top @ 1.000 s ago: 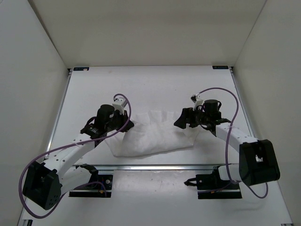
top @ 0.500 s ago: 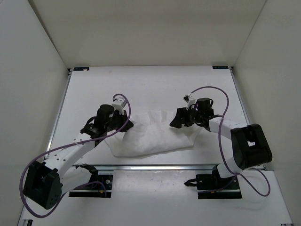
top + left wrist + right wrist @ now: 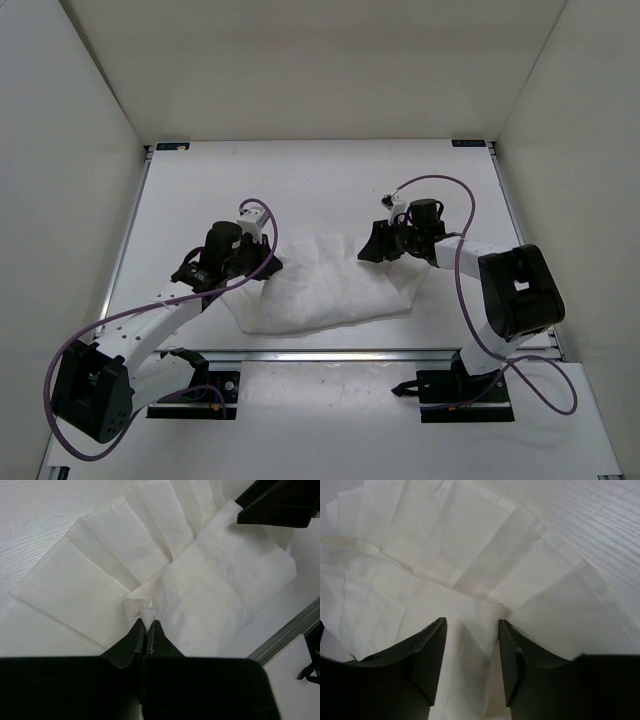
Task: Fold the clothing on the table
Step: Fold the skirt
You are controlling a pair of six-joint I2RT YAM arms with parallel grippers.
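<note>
Tabletop (image 3: 320, 180) in matte white, walled on three sides, takes up most of the overhead view. The clothing (image 3: 330, 290) lies on its near half, between the two arms and just behind the metal rail (image 3: 330, 353). It is a pale, pleated garment spread roughly flat, with its ribs fanning outward.

The left gripper (image 3: 147, 629) sits at the garment's left edge. Its jaws are pressed together on a small peak of fabric, so only a narrow pinch is held. The right gripper (image 3: 471, 621) is down at the far right corner. Its jaws stand apart on either side of a fold, with cloth between them but not clamped. How many layers lie in that gap is hard to tell from the wrist view.

The likely trouble is an uneven hold. If the right jaws close on the top layer alone, the corner would peel away from what lies beneath and the fold would come out skewed. The left pinch is so slight that a pull across the table could tug the fabric free. Either would leave one side dragging and the pleats bunched.
</note>
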